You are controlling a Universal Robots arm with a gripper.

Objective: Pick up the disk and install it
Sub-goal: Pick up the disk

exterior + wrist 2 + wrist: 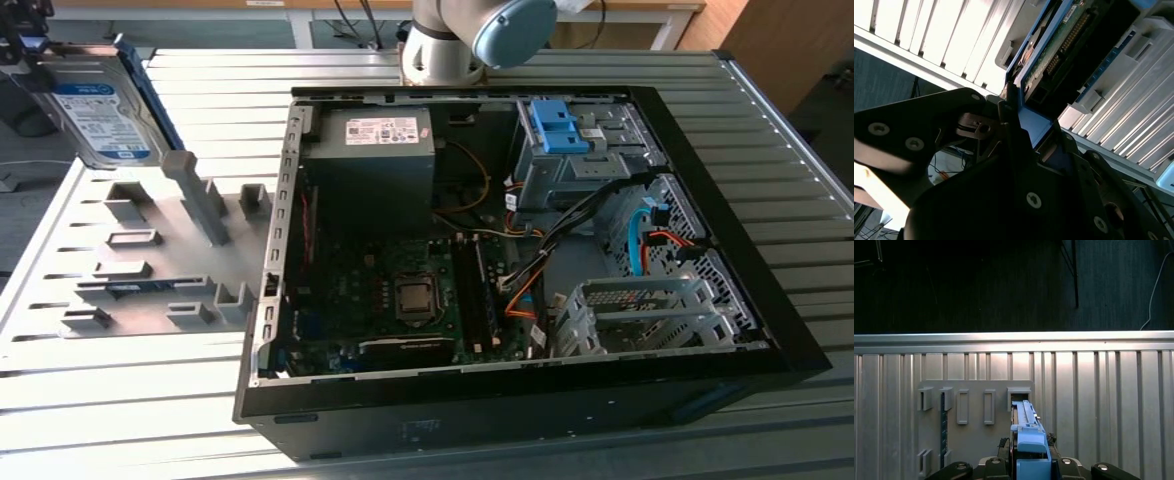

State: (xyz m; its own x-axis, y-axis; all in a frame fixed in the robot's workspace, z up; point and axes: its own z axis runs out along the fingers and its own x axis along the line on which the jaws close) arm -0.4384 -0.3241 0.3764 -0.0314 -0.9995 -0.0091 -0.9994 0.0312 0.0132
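Hovering over grey fixture plate [160, 270], gripper [1026, 130] clenched around disk [100, 115], held on edge.

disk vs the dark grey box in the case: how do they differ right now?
Look: the disk is silver with a white-and-blue label and blue rails; the dark grey box has only a small white sticker. Size: the disk is smaller and thinner than the box. State: the disk stands on edge in the gripper, outside the computer case; the box sits inside it. Both are rectangular.
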